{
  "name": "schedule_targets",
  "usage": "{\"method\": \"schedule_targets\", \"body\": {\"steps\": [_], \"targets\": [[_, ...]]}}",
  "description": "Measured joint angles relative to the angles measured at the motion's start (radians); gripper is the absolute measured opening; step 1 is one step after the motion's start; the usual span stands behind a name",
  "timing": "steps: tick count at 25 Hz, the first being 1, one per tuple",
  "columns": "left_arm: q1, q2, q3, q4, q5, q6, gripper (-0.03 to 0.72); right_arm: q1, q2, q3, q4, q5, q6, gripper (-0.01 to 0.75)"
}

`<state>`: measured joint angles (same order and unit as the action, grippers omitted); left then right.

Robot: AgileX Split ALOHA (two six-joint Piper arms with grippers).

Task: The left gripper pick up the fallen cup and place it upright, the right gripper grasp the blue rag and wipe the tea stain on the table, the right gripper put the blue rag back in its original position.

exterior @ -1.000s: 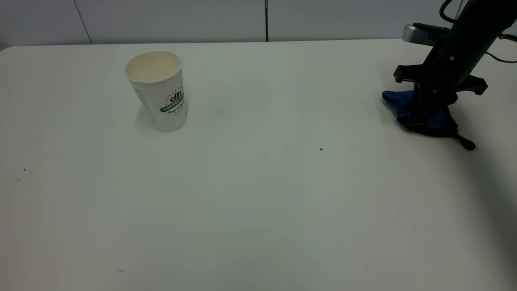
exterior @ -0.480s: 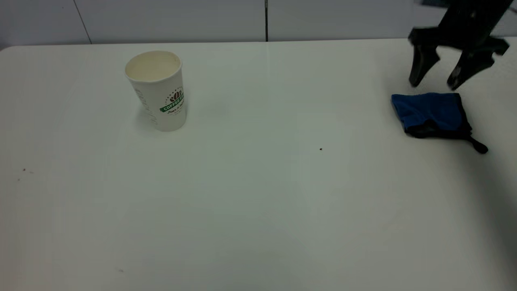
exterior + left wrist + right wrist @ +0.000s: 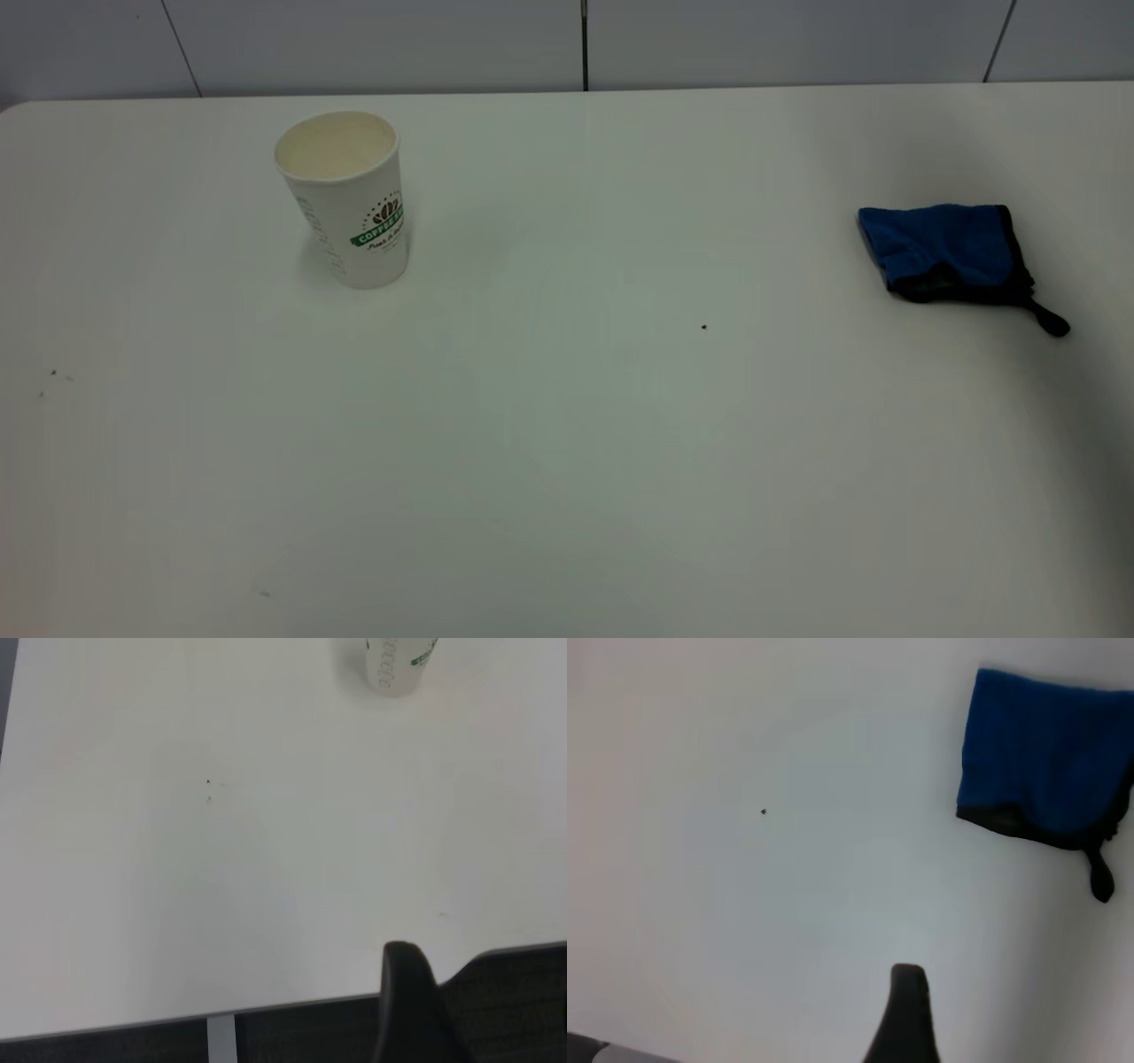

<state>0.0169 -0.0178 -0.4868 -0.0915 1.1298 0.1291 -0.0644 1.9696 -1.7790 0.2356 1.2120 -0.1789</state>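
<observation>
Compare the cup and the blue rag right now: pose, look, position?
Pose: the cup stands upright with its mouth open to the top; the blue rag lies folded flat.
Look: the cup is white paper with a green-and-brown coffee logo; the blue rag is bright blue cloth with black edging and a loop tab.
Position: the cup is on the left of the table, the blue rag near its right edge.
Shared: both rest free on the table, no gripper touching either.

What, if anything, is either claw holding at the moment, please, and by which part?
Nothing is held. The folded bright-blue terry rag lies free on the white table, and the white paper coffee cup stands alone, upright.
</observation>
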Motion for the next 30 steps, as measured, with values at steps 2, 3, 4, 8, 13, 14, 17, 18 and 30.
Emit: {"method": "schedule_targets", "body": {"steps": [2,3,4,8,13,14,17,18,30], "targets": [[0.0,0.0,0.0,0.0,0.0,0.0,0.447,0.0,-0.102,0.075,-0.002,0.004,-0.001,0.727],[0.0,0.0,0.0,0.0,0.0,0.0,0.447,0.001,-0.146,0.121,-0.003,0.006,-0.002,0.725],[0.0,0.0,0.0,0.0,0.0,0.0,0.447,0.003,-0.2,0.16,-0.01,0.009,-0.002,0.725],[0.0,0.0,0.0,0.0,0.0,0.0,0.447,0.005,-0.39,0.309,-0.02,0.015,-0.003,0.719],[0.0,0.0,0.0,0.0,0.0,0.0,0.447,0.005,-0.596,0.437,-0.049,0.019,-0.037,0.711],[0.0,0.0,0.0,0.0,0.0,0.0,0.447,0.005,-0.63,0.466,-0.053,0.019,-0.045,0.711],[0.0,0.0,0.0,0.0,0.0,0.0,0.447,0.005,-0.744,0.561,-0.061,0.022,-0.056,0.708],[0.0,0.0,0.0,0.0,0.0,0.0,0.447,0.005,-0.783,0.599,-0.067,0.024,-0.056,0.708],[0.0,0.0,0.0,0.0,0.0,0.0,0.447,0.005,-1.311,1.065,-0.074,0.026,-0.064,0.698]]}}
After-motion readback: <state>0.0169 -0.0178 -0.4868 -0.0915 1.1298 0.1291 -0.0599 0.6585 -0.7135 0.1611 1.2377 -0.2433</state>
